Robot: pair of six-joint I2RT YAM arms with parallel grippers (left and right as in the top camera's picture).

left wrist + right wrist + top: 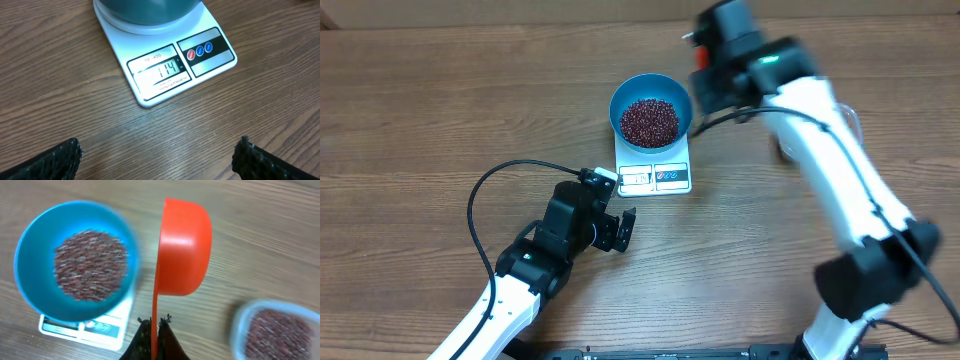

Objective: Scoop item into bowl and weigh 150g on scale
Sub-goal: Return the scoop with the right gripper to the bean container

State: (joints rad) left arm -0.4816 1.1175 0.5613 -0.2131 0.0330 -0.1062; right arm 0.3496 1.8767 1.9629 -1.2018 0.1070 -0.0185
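Observation:
The blue bowl (651,110) stands on the white scale (655,178) and holds a heap of dark red beans (649,121). In the left wrist view the scale (165,60) has a display that reads 114. My left gripper (160,160) hovers open over bare table just in front of the scale. My right gripper (155,324) is shut on the thin handle of the red scoop (182,250). The scoop is turned on its side, just right of the bowl (30,265). No beans show in the scoop.
A clear tub (277,330) with more beans sits to the right of the scoop. In the overhead view the right arm (830,150) reaches across that side and covers most of the tub. The left arm (520,290) comes in from the front left.

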